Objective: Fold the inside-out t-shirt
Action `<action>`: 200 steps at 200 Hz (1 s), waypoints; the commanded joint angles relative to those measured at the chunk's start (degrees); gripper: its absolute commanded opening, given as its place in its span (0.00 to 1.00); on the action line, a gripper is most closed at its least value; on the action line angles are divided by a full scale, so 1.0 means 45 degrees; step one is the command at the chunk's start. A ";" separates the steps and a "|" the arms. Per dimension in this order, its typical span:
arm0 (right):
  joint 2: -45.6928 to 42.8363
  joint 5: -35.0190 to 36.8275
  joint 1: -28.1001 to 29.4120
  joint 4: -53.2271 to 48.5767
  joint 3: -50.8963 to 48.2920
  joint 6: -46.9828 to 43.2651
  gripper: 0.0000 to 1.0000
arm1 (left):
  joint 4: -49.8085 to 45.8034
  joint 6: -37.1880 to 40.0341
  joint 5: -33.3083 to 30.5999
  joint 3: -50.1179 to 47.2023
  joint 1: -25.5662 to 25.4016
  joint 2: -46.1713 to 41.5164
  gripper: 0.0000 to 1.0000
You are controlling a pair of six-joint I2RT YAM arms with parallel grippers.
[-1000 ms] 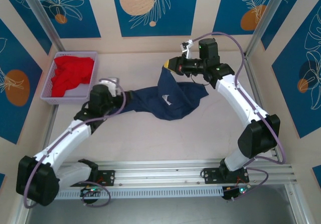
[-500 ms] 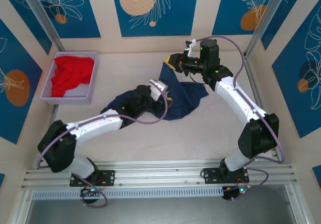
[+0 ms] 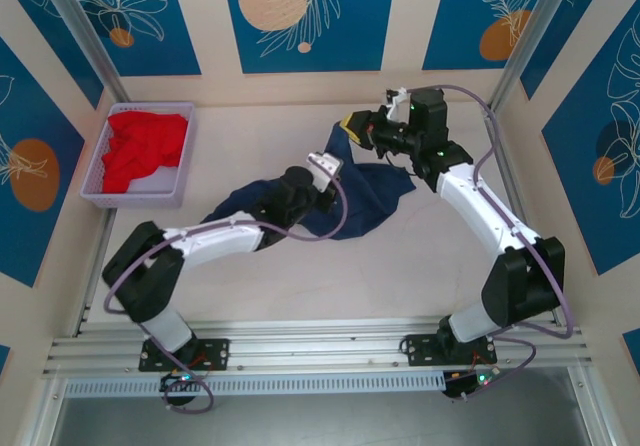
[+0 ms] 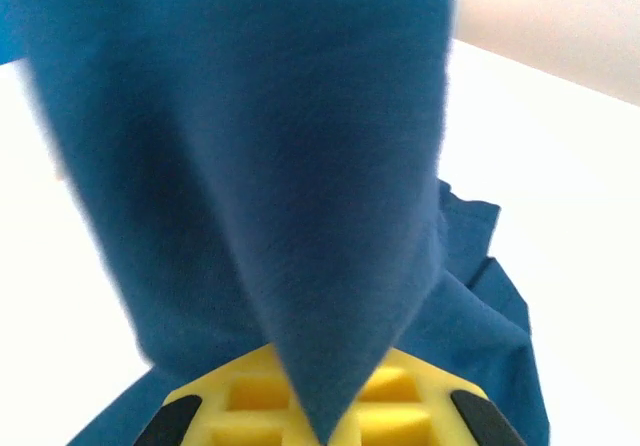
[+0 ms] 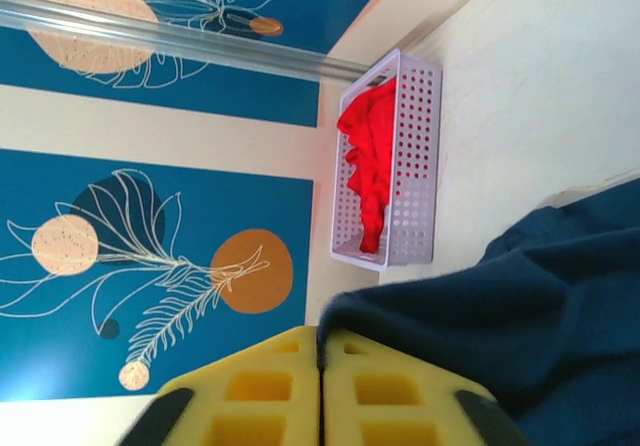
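T-shirt: we see the navy inside-out t-shirt (image 3: 365,201) crumpled in the middle of the table (image 3: 300,276), with one edge lifted toward the far side.
Left gripper: the left gripper (image 3: 322,171) reaches across to the shirt's middle; in its wrist view the yellow pads are closed on a hanging point of navy fabric.
Right gripper: the right gripper (image 3: 352,126) is raised behind the shirt. Its pads meet (only a thin seam between them), with a fabric edge pinched at the tips.
Basket: the lavender basket (image 3: 140,198) sits at the far left, well apart from the shirt, with a red garment (image 3: 140,146) inside.
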 commanded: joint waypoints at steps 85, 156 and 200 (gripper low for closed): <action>0.0798 0.6513 -0.1161 -0.5612 -0.0838 -0.9116 0.59 | -0.0272 -0.0740 0.3997 -0.6872 0.2203 -0.5162 0.00; 0.5504 0.5624 0.0381 -0.7904 0.2027 -1.1013 0.60 | -0.0864 -0.0873 0.3467 -0.7027 0.2219 -0.5322 0.00; 0.6828 0.4347 0.0364 -0.7897 0.2212 -1.0546 0.54 | -0.0986 -0.0949 0.3240 -0.7027 0.2227 -0.5556 0.00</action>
